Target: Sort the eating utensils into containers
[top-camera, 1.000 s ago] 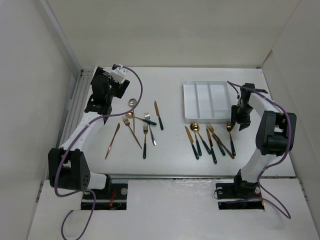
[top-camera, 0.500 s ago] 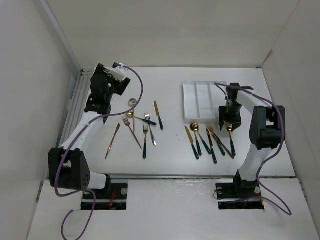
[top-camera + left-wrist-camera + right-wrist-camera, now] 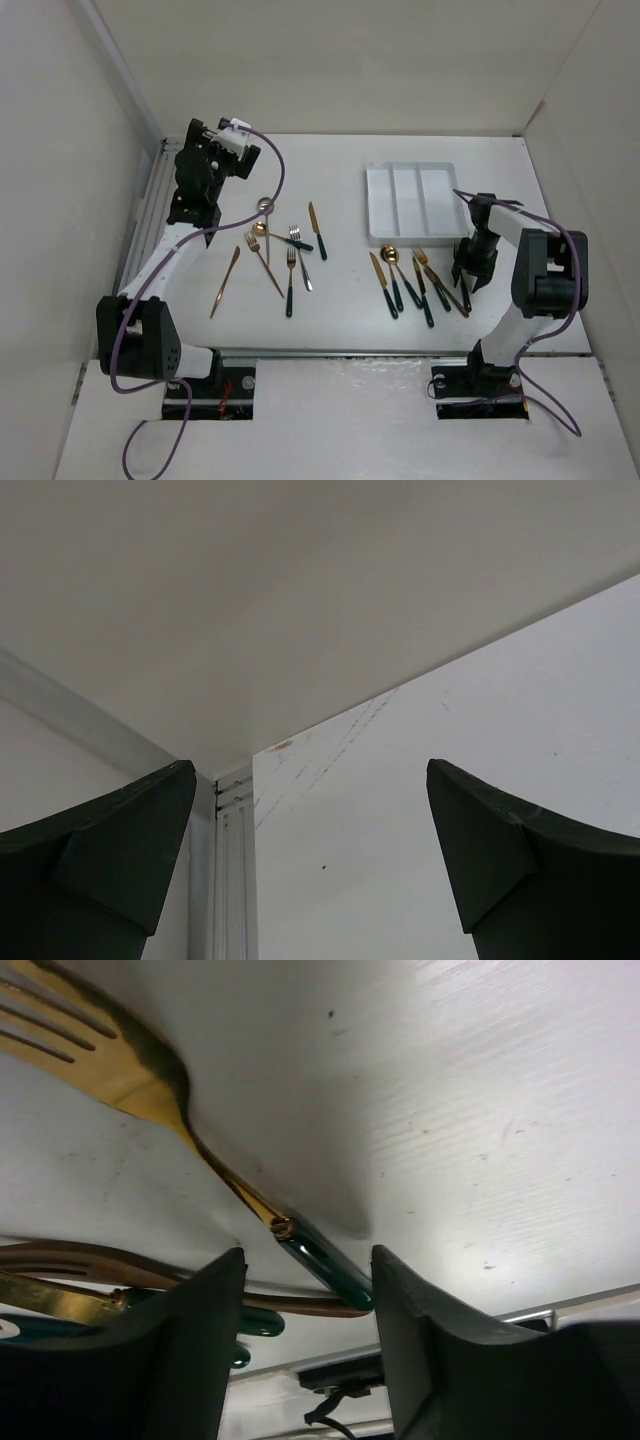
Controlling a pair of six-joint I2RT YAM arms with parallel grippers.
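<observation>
Where gold fork (image 3: 100, 1055) narrows, teal handle (image 3: 325, 1258) begins.

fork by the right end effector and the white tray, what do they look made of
Fork: the head looks like polished gold-toned metal, mirror-shiny with dark reflections; the handle is glossy dark teal, perhaps enamel or resin. Tray: matte white with moulded dividers, probably plastic.

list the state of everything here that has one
white tray, all three compartments empty
left end effector, open, holding nothing
right end effector, open, straddling the gold fork handle
gold fork, on the table, not gripped
other utensils, loose on the table
</observation>
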